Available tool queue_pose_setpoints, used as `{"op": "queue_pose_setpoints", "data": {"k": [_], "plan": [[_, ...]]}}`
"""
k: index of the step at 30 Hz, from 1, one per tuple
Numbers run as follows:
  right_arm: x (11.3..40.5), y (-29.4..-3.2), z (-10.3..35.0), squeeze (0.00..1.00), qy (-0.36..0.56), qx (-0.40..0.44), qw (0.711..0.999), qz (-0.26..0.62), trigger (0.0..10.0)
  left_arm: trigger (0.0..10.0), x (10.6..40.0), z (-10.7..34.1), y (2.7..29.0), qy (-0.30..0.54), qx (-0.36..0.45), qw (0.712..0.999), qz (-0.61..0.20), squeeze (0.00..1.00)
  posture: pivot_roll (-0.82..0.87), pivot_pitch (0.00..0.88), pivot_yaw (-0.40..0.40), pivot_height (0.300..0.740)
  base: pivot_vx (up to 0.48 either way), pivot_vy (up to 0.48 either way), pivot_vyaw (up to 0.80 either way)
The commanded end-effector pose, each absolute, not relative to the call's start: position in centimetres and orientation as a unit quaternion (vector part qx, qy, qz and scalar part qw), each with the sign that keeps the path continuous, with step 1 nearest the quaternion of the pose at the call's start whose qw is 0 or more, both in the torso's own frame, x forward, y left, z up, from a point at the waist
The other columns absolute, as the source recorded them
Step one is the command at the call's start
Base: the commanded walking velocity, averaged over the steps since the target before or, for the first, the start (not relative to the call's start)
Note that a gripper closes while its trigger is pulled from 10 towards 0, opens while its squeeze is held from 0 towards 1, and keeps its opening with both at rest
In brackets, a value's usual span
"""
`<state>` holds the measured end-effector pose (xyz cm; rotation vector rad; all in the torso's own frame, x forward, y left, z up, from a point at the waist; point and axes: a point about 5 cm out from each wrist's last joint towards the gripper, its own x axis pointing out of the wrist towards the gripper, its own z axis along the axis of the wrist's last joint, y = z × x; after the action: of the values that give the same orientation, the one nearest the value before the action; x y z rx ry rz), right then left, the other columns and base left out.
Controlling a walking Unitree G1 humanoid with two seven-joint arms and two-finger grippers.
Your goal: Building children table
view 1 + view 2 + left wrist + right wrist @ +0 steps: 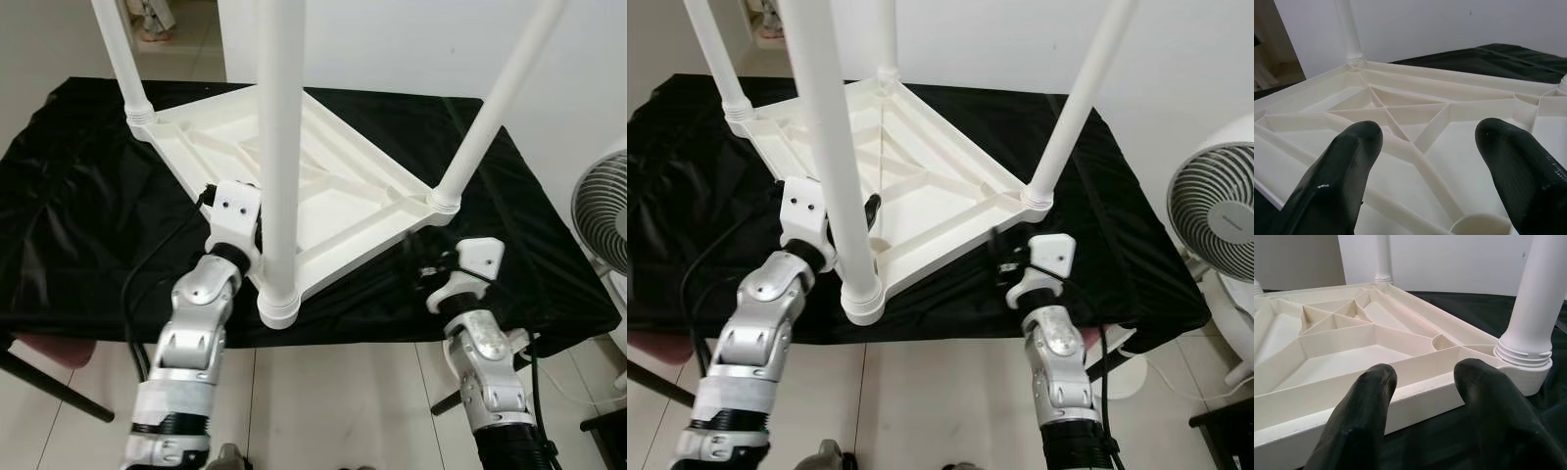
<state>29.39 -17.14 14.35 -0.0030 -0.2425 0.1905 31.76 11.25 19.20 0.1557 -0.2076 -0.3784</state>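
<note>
A white plastic children's table [294, 166] lies upside down on a tabletop [78, 225] covered with a black, wrinkly cloth [69, 196]. Its underside faces up and shows thin raised ribs that cross each other and make triangle-shaped pockets. Round, smooth white legs stick straight up from the corners: a near leg [279, 157] in front, a right leg [495, 108], a far-left leg [120, 54] and a far leg [886, 34]. Each leg sits in a ringed collar at its corner. The left end effector [1422, 161] reaches over the near edge of the table, just left of the near leg, and its two shiny black fingers [1337, 176] are spread wide apart above the ribs, holding nothing. The right end effector [1422, 406] hovers at the near-right edge of the table, close to the right leg's collar, and its two rounded black fingers [1361, 421] are also apart, holding nothing. Both arms are silver metal with white wrist blocks, and black cables run along them. A round white fan [1220, 211] with a wire grille stands on the floor at the right. The floor [333, 401] below is made of pale, glossy tiles.
</note>
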Motion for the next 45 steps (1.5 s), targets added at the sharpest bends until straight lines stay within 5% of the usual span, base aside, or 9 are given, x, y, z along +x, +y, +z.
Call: {"op": "queue_pose_setpoints", "data": {"k": [1, 6, 7, 15, 17, 18, 19, 33, 45], "plan": [[29.3, -16.8, 14.4, 1.00, -0.118, 0.002, 0.986, 0.115, 10.0, 10.0, 31.7, 18.4, 11.2, -0.090, 0.090, 0.969, -0.212, 0.00, 0.11, 0.070, -0.037, 0.740, 0.000, 0.000, 0.00], [29.1, -15.8, 14.9, 1.00, -0.121, 0.004, 0.976, 0.180, 10.0, 10.0, 31.6, 17.8, 11.6, -0.086, 0.103, 0.967, -0.218, 0.15, 0.11, 0.071, -0.047, 0.740, 0.000, 0.000, 0.00], [29.0, -15.6, 15.0, 1.00, -0.121, 0.002, 0.973, 0.194, 10.0, 10.0, 31.6, 17.7, 11.5, -0.084, 0.104, 0.966, -0.219, 1.00, 0.11, 0.070, -0.052, 0.740, 0.000, 0.000, 0.00], [28.4, -13.8, 15.3, 1.00, -0.105, -0.013, 0.948, 0.301, 10.0, 10.0, 31.9, 17.1, 12.0, -0.079, 0.126, 0.966, -0.210, 1.00, 0.11, 0.068, -0.055, 0.740, 0.000, 0.000, 0.00], [28.1, -13.1, 15.3, 1.00, -0.094, -0.011, 0.937, 0.335, 10.0, 10.0, 32.1, 17.0, 12.5, -0.075, 0.131, 0.968, -0.198, 0.13, 0.11, 0.064, -0.053, 0.740, 0.000, 0.000, 0.00], [28.0, -12.8, 15.4, 0.98, -0.091, -0.009, 0.932, 0.350, 10.0, 10.0, 32.2, 17.0, 12.7, -0.074, 0.134, 0.969, -0.192, 0.00, 0.11, 0.063, -0.055, 0.740, 0.000, 0.000, 0.00], [27.9, -12.6, 15.5, 0.00, -0.089, -0.009, 0.927, 0.364, 10.0, 10.0, 32.3, 17.0, 12.9, -0.075, 0.137, 0.970, -0.186, 0.00, 0.11, 0.063, -0.055, 0.740, 0.000, 0.000, 0.00], [26.7, -9.2, 15.8, 0.00, -0.058, -0.006, 0.855, 0.515, 10.0, 10.0, 33.8, 18.5, 16.7, -0.090, 0.162, 0.976, -0.117, 0.00, 0.13, 0.053, -0.067, 0.740, 0.000, 0.000, 0.00], [27.8, -7.6, 16.1, 0.00, -0.063, -0.013, 0.847, 0.528, 10.0, 10.0, 33.9, 19.1, 17.0, -0.103, 0.165, 0.974, -0.116, 0.00, 0.15, 0.052, -0.078, 0.740, 0.000, 0.000, 0.00]]}}
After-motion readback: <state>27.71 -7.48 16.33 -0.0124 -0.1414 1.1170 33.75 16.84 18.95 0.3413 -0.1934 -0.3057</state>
